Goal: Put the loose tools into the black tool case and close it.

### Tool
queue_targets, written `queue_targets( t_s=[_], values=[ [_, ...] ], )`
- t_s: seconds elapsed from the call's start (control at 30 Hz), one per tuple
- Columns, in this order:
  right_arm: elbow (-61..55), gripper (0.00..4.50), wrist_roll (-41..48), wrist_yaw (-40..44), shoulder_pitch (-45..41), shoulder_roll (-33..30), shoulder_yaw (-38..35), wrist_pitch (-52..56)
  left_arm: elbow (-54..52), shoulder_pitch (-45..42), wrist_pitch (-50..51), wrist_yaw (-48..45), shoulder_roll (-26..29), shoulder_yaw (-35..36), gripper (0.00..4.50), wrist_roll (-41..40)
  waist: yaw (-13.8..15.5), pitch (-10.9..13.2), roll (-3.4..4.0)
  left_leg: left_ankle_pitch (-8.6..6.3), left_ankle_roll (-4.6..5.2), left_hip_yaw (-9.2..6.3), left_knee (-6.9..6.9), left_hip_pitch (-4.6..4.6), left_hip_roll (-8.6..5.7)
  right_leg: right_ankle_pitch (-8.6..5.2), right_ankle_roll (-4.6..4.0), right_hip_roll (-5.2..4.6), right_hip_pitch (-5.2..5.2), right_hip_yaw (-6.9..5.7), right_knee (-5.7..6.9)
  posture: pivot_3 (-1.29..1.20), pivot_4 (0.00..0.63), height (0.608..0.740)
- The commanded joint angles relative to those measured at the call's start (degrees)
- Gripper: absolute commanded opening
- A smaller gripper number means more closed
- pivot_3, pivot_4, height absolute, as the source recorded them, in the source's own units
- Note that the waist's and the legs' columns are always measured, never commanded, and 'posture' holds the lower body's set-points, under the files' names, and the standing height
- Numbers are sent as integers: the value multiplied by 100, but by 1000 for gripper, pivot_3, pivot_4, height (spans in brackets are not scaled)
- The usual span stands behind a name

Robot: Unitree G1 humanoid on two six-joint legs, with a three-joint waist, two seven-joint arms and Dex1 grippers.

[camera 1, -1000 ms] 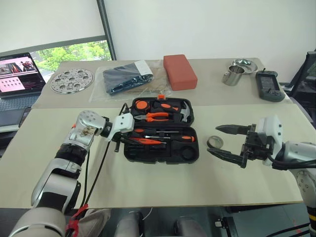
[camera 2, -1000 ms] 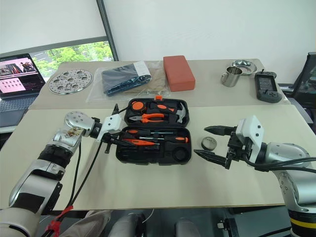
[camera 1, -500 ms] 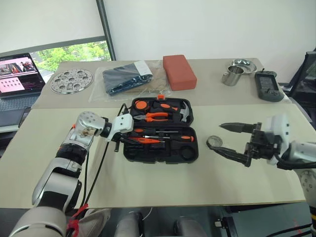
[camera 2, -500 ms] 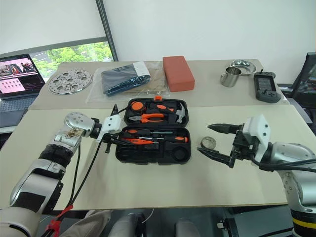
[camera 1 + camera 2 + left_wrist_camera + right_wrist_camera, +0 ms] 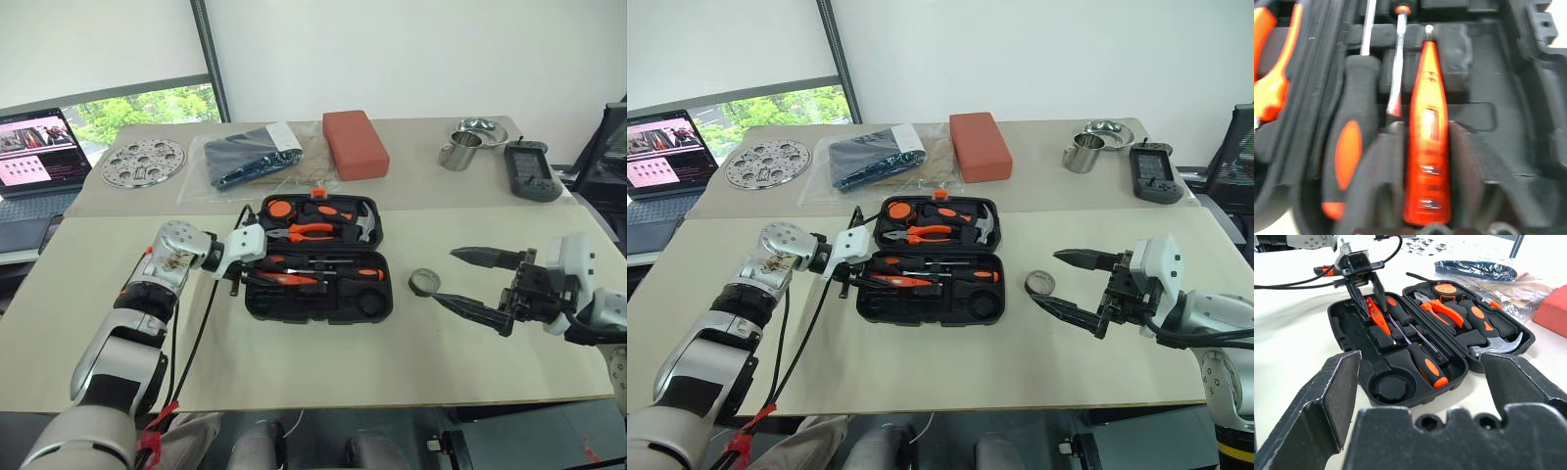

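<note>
The worktop (image 5: pixel 323 372) carries the black tool case (image 5: pixel 318 258), which lies open at its middle, lid half to the rear with pliers (image 5: pixel 312 231) and a hammer (image 5: pixel 363 226) seated in it. The front half holds 2 long screwdrivers (image 5: pixel 345 273) with black-orange handles, lying lengthwise, and an orange tester pen (image 5: pixel 286 279) toward its left end; its round recess (image 5: pixel 1390 387) at the front right corner holds nothing.

The right gripper (image 5: pixel 472 282) hangs just right of the case, fingers spread wide and holding nothing. The left gripper (image 5: pixel 241 278) sits at the case's left end with its fingers (image 5: pixel 1358 296) either side of the tester pen; they appear parted, though whether they press on the pen cannot be told.

The small tape roll (image 5: pixel 424 282) lies on the worktop between the case and the right gripper, clear of both.
</note>
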Motion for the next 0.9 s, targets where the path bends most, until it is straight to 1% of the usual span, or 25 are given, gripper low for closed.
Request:
queue_targets(
  t_s=[0.03, 0.1, 0.23, 0.37, 0.43, 0.53, 0.63, 0.73, 0.77, 0.8, 0.83, 0.9],
  values=[
    [-145, 4500, 174, -5, -93, 4, -115, -132, 1, -75, -46, 188, 17, 172, 3567, 1, 6, -1, 2, 0, 0, 0, 0, 0, 0, 0, 0, 0, 0, 0, 1, 0, 150, 740],
    [-143, 4500, 168, -15, -130, 13, -76, -128, -183, -104, 56, 35, 72, 299, 4203, -187, 7, 0, 0, 3, -4, -2, 2, -2, 0, 0, 0, 0, -2, -1, 8, 0, 150, 740],
    [-154, 4500, 156, -45, -163, 34, -29, -124, -699, -198, 541, -218, 176, 606, 4203, -608, 5, 0, 0, 4, -6, -5, 5, -12, 0, 0, 0, 1, -11, -1, 12, 0, 150, 740],
    [-152, 4500, 145, -30, -172, 45, -26, -124, -1308, -143, 1079, -511, 294, 769, 4203, -960, 5, 0, 1, 6, -8, -4, 4, -14, -1, 0, 0, 4, -14, 0, 13, 0, 150, 740],
    [-139, 4500, 136, -26, -191, 50, -19, -128, -1452, -122, 1204, -446, 264, 794, 4203, -1015, 4, -1, 2, 8, -12, -4, 4, -14, 1, 0, 0, 6, -14, 0, 12, 0, 150, 740],
    [-133, 4500, 121, -34, -215, 68, 4, -149, -1273, -60, 985, 47, 16, 706, 3495, -761, 7, -2, 3, 9, -12, -4, 5, -11, 0, 0, 1, 6, -10, 1, 14, 0, 150, 740],
    [-119, 4500, 102, -40, -242, 83, 27, -163, -1159, 60, 879, 45, -146, 564, 2309, -675, 10, -1, 3, 8, -11, -7, 11, -10, -2, 0, 1, 6, -6, 2, 14, 0, 150, 740],
    [-128, 4500, 90, -32, -224, 97, 8, -170, -1052, 141, 755, -22, -231, 493, 1285, -635, 3, 0, 2, 8, -11, -6, 12, -13, -1, 0, 1, 6, -7, 3, 12, 0, 150, 740],
    [-131, 4500, 91, -31, -216, 98, -1, -171, -1011, 160, 734, -48, -256, 480, 842, -637, 1, 0, 2, 8, -12, -6, 12, -14, 1, 0, 0, 9, -10, 5, 12, 0, 150, 740],
    [-130, 4500, 81, -30, -199, 100, -14, -187, -896, 179, 652, -84, -296, 440, 555, -612, 2, -1, 2, 9, -13, -6, 12, -14, 2, 0, 0, 11, -10, 6, 12, 0, 150, 740],
    [-129, 4500, 76, -31, -187, 103, -25, -198, -768, 181, 574, -83, -337, 411, 127, -577, 4, -1, 2, 9, -13, -6, 12, -13, 1, 0, 0, 11, -10, 6, 13, 0, 150, 740],
    [-126, 4500, 71, -30, -173, 104, -33, -215, -531, 155, 391, -49, -386, 370, 127, -488, 8, -1, 2, 9, -13, -6, 12, -11, 0, 0, 0, 10, -7, 6, 13, 0, 150, 740]
  ],
)
